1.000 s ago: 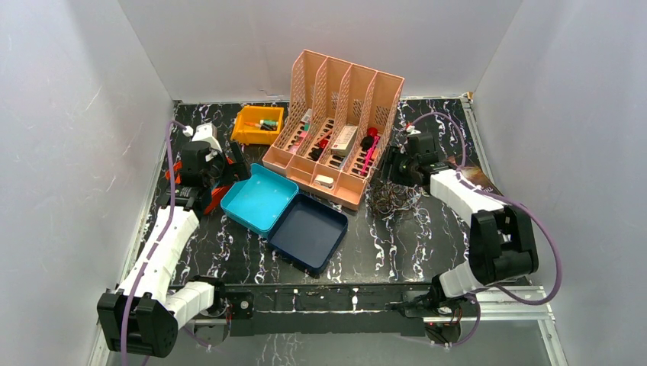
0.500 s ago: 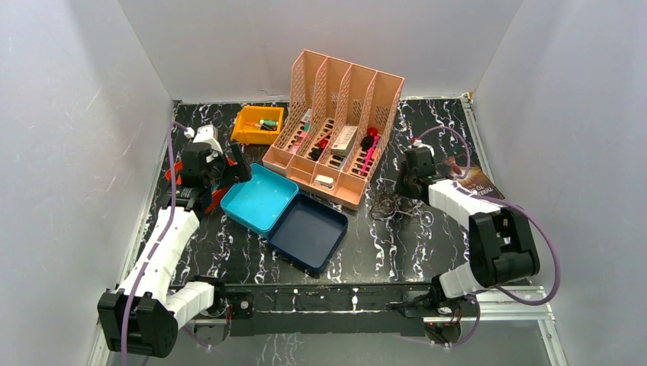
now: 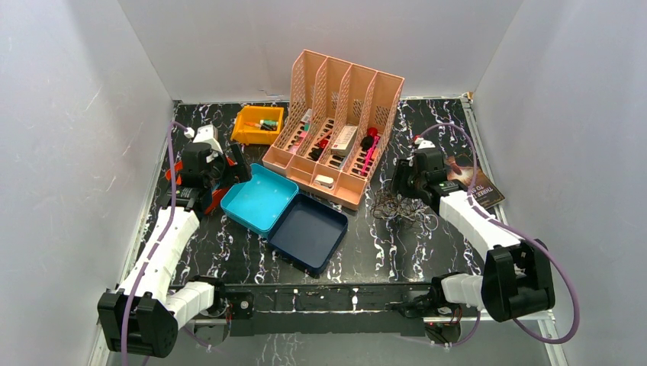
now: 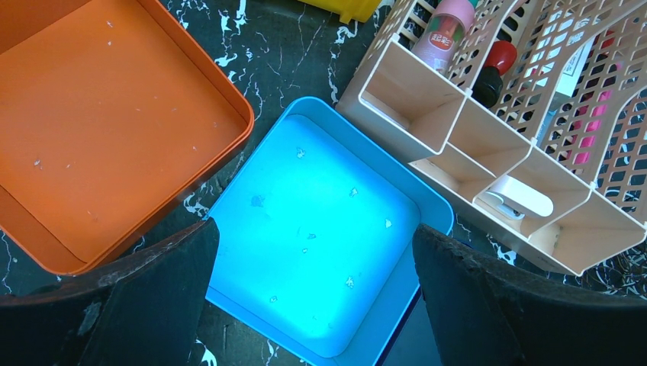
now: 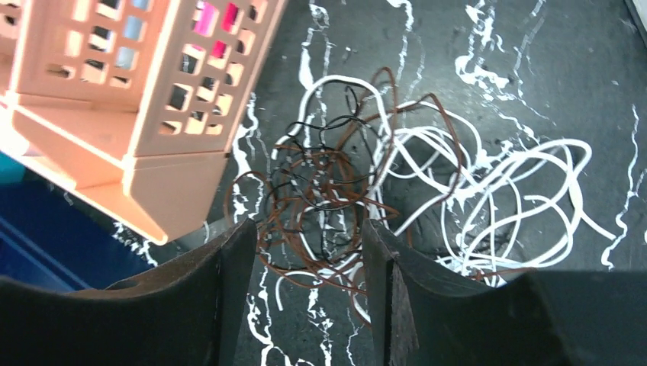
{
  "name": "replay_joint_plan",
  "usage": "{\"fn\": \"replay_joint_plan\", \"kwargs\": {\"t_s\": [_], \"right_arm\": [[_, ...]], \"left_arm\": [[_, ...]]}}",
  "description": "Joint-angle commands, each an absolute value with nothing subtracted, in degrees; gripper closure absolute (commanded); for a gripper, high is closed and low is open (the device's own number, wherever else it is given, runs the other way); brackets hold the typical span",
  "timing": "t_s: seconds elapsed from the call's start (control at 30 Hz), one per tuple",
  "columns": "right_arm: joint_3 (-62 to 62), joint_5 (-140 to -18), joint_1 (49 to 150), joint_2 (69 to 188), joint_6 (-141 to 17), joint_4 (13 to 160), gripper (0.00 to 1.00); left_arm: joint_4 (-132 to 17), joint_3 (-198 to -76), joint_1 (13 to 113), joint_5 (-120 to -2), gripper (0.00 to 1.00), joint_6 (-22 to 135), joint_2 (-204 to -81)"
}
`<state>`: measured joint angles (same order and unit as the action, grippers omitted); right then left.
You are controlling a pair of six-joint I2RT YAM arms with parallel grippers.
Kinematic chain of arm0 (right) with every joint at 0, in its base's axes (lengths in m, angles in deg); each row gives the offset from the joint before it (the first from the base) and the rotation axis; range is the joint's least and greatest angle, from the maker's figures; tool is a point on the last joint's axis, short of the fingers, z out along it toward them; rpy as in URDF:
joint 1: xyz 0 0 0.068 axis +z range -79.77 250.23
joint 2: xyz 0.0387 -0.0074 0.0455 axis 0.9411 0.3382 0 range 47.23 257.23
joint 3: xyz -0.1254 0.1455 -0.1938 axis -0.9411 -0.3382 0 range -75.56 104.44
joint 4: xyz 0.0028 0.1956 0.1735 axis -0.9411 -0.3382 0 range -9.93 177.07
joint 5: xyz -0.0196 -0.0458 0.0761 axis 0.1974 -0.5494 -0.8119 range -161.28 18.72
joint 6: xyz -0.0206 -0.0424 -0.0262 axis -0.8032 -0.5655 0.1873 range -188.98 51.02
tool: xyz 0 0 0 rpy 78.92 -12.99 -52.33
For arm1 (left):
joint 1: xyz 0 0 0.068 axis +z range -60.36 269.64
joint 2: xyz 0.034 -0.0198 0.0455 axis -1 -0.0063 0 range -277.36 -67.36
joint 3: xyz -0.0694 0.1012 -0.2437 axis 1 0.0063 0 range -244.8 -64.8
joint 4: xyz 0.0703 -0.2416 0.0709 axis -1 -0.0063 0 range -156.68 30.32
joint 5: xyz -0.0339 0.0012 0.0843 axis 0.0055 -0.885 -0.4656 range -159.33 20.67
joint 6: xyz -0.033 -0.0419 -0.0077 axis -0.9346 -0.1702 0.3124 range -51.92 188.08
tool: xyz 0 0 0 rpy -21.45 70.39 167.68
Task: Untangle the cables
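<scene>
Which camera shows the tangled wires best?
The right wrist view. The cables fill it close up: brown, black and white loops tangled on the table beside the rack. The top view shows just a tiny dark scribble; the left wrist view shows only a bit at its right edge.

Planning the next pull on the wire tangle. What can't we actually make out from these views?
Top view: cables too small to tell single strands apart.
Right wrist view: the tangle's near part is hidden behind the right fingers; whether any strand is caught there, cannot tell.
Left wrist view: orange tray cut off by the top and left edges; only a bit of the cables in frame, at the right edge.
</scene>
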<state>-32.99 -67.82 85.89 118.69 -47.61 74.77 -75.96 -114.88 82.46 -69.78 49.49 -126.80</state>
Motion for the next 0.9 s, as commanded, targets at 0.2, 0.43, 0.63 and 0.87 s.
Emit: {"fn": "replay_joint_plan", "kwargs": {"t_s": [0.2,0.43,0.63,0.87], "right_arm": [[-25.90,-54.08,85.96,114.90,-42.11,64.44,0.26],[-26.92,-44.48,85.96,112.88,-34.94,60.04,0.26],[-27.77,-46.13,85.74,112.76,-36.14,60.66,0.36],[-25.16,-45.72,84.99,117.71,-40.93,61.24,0.51]], "left_arm": [[-76.11,-114.98,82.96,-71.21,0.02,48.60,-125.09],[-76.20,-115.34,83.01,-70.70,0.02,48.57,-125.69],[-76.29,-115.50,82.99,-70.38,0.02,48.65,-126.14],[-75.95,-115.59,82.96,-69.00,0.02,48.91,-126.67]]}}
